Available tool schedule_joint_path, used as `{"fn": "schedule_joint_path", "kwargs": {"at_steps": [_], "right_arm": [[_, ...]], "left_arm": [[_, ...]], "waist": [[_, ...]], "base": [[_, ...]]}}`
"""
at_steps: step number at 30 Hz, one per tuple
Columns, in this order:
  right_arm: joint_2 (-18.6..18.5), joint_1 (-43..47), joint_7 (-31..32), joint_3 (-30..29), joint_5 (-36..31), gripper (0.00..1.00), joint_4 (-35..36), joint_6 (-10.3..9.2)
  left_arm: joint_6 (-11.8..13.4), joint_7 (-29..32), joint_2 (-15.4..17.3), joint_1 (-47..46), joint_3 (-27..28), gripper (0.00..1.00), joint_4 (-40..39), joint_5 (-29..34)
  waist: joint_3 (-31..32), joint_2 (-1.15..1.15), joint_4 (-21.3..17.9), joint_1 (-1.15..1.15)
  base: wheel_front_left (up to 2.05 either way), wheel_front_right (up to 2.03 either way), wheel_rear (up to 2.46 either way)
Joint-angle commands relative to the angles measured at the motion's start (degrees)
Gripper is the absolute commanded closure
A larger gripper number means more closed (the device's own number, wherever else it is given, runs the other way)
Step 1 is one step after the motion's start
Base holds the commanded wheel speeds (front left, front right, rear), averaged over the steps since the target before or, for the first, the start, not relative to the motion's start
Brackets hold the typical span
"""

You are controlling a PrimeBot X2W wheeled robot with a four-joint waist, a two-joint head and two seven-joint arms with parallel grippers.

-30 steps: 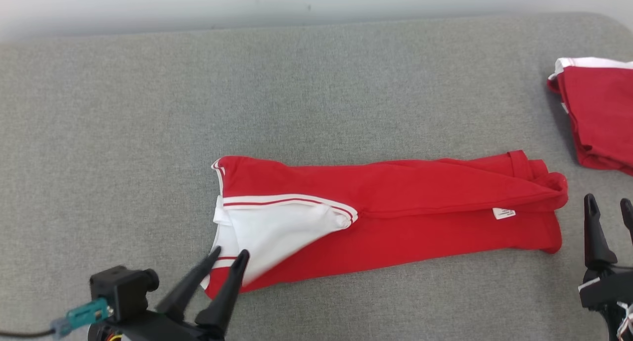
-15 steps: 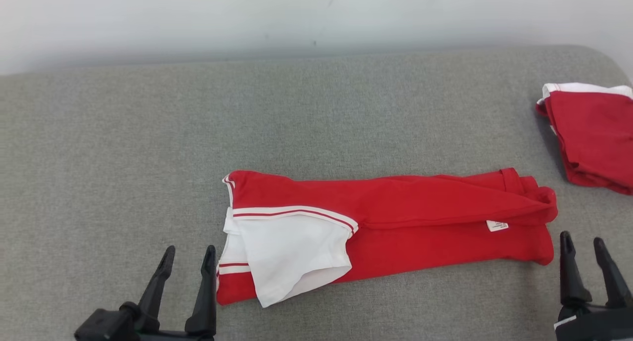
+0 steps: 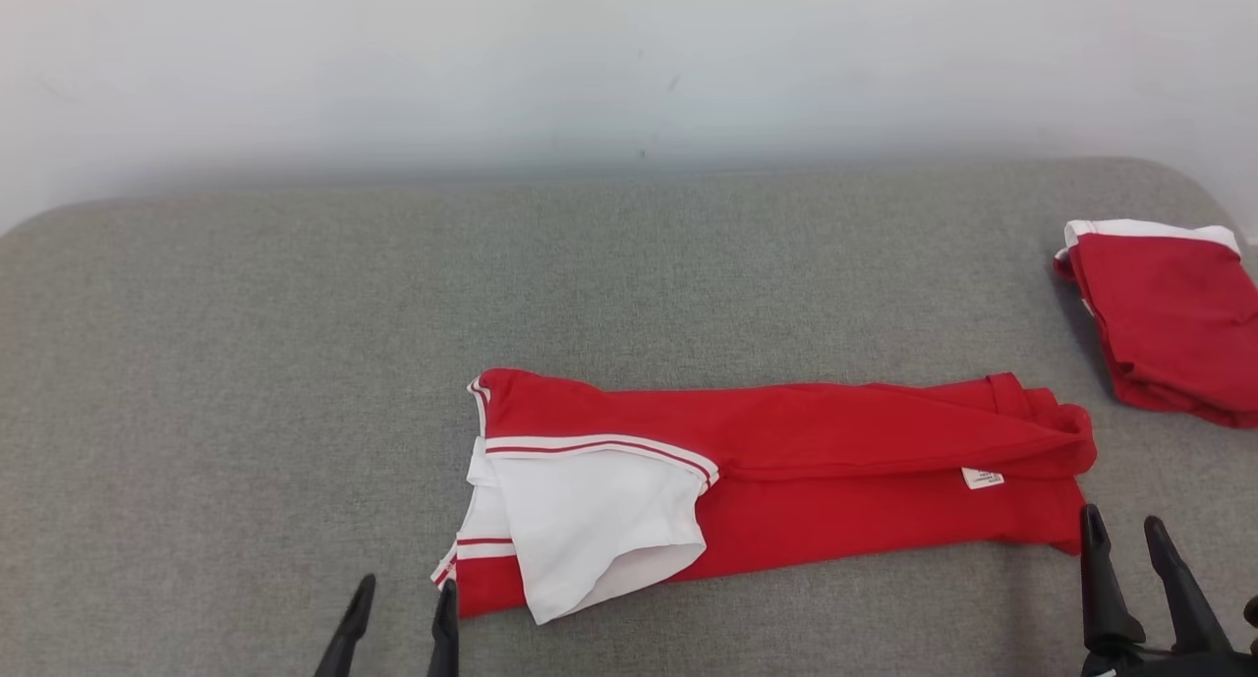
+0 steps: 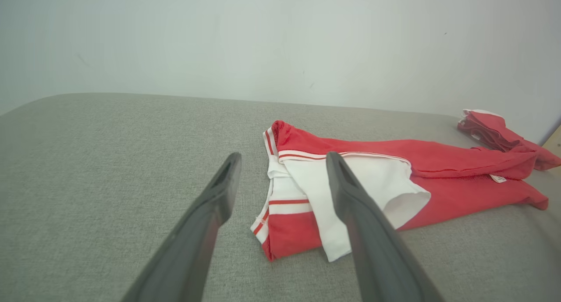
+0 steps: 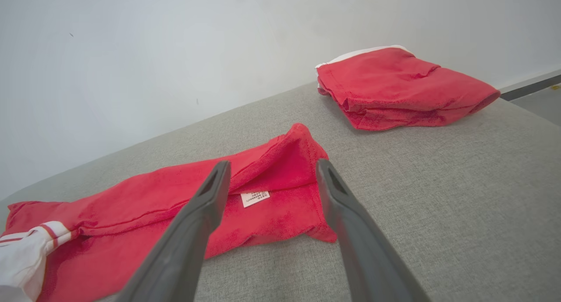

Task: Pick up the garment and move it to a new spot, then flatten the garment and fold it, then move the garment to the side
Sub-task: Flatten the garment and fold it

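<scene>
Backed by a pale wall, the grey fabric-covered tabletop is crossed at lower centre of the frame by the red garment, laid as a long half-folded band, while a second folded garment is kept aside at the right edge. The left pincer and right pincer are held empty, jaws parted, just below the band's ends, seemingly so both can be gripped for the next fold.

slim black fingers, tapered, pointed tips
</scene>
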State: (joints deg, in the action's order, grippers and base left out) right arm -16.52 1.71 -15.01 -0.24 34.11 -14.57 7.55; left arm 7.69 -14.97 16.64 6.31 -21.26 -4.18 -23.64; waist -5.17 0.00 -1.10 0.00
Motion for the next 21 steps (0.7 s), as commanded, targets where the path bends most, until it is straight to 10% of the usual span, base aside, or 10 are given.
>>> {"fn": "schedule_joint_path", "kwargs": {"at_steps": [1, 21], "right_arm": [[0.3, 0.8, -0.2, -0.2, 0.2, 0.0, -0.5, -0.15], [-0.2, -15.1, -0.1, -6.0, 10.1, 0.0, -26.8, -0.15]], "left_arm": [[-0.7, -0.2, -0.9, 1.1, 0.5, 0.0, 0.3, 1.0], [-9.9, -0.2, -8.7, 1.4, 4.7, 0.0, 3.0, 10.3]], "waist": [[1.0, 0.0, 0.2, 0.0], [-1.6, 0.0, 7.4, 0.0]], "base": [[0.0, 0.0, 0.0], [0.0, 0.0, 0.0]]}}
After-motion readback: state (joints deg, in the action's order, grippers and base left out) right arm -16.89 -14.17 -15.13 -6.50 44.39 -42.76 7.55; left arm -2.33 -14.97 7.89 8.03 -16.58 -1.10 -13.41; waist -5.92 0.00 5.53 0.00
